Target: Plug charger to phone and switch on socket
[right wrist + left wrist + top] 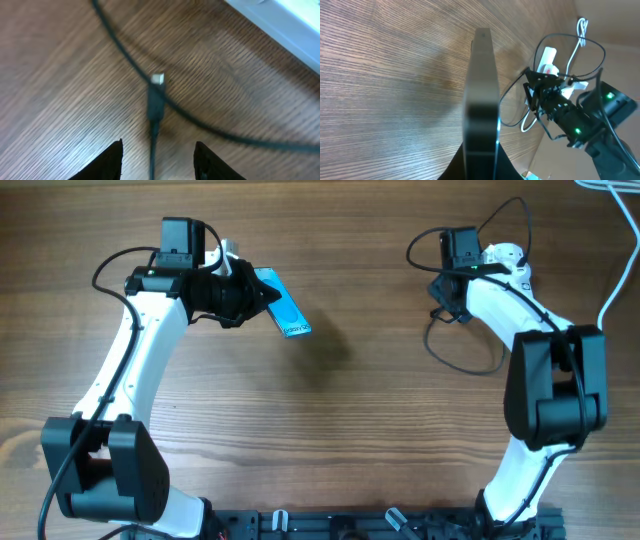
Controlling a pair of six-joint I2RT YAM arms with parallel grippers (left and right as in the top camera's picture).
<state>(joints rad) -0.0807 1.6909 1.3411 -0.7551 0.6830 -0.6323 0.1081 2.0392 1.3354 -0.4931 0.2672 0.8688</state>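
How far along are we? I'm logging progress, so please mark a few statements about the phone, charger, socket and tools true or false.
1. The left tool grips the phone. True.
2. The charger is plugged into the phone. False: its plug tip lies on the table, below the right tool.
3. The right tool is shut on the charger. False: it is open, with a finger on either side of the cable.
4. The socket lies near the right arm. True.
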